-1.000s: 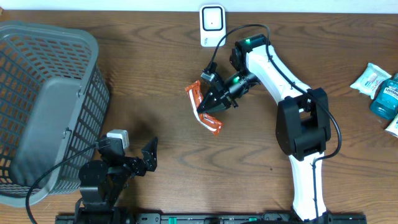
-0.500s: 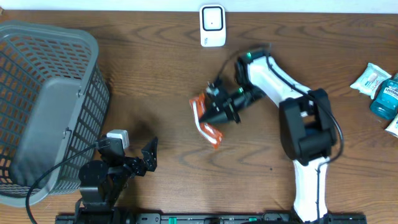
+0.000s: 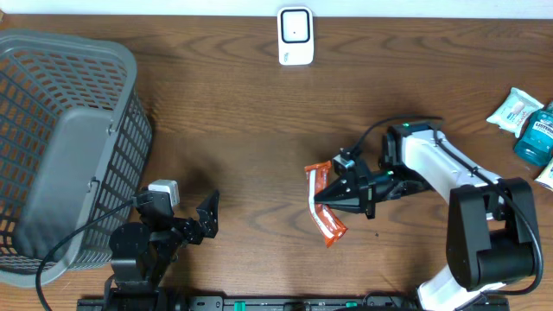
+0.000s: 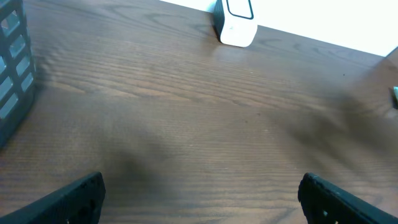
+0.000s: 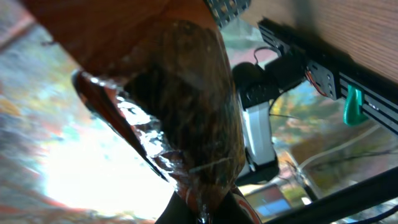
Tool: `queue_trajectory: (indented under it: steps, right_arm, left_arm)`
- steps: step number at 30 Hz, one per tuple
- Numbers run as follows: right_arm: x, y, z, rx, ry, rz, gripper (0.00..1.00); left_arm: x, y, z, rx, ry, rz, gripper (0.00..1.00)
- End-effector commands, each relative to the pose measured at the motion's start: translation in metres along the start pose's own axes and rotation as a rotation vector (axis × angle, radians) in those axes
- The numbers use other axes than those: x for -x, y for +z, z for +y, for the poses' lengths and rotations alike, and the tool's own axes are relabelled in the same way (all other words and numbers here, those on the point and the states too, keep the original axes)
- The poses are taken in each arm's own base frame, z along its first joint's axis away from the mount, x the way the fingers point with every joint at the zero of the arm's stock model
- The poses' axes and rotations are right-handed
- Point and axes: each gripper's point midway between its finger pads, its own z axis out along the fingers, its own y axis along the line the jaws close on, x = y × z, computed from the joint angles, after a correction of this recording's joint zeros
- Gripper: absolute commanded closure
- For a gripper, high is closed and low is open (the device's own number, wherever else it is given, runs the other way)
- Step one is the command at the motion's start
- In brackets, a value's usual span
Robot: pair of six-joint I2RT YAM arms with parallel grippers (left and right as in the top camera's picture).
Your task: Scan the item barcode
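Observation:
My right gripper (image 3: pixel 333 200) is shut on an orange and white snack packet (image 3: pixel 322 206), the item, held over the table right of centre. In the right wrist view the packet (image 5: pixel 186 112) fills the middle and upper left of the frame, dark and shiny, pinched at the bottom between my fingertips. No barcode shows on it. The white barcode scanner (image 3: pixel 295 35) stands at the table's far edge, well away from the packet; it also shows in the left wrist view as the scanner (image 4: pixel 237 23). My left gripper (image 3: pixel 207 216) rests open near the front left, and its fingers (image 4: pixel 68 199) frame bare wood.
A large grey plastic basket (image 3: pixel 60 147) takes up the left side. Several packaged goods, among them a white pouch (image 3: pixel 516 110) and a blue bottle (image 3: pixel 537 134), lie at the right edge.
My right arm has swung from near the scanner toward the front right, carrying the packet away from the scanner. The left arm has not moved.

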Motion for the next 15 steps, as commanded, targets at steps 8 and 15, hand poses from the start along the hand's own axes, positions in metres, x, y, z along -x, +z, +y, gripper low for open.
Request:
queue_trajectory:
  steps: [8,15]
  right_arm:
    - [0.011,-0.038,0.026,0.11,-0.253,-0.169,0.98]
    - [-0.005,-0.062,0.067,0.055,-0.817,-0.287,0.98]
  left_arm:
    - [0.002,-0.001,-0.003,-0.013,0.012,-0.005,0.01]
    - [0.002,-0.001,-0.003,-0.013,0.012,-0.005,0.01]
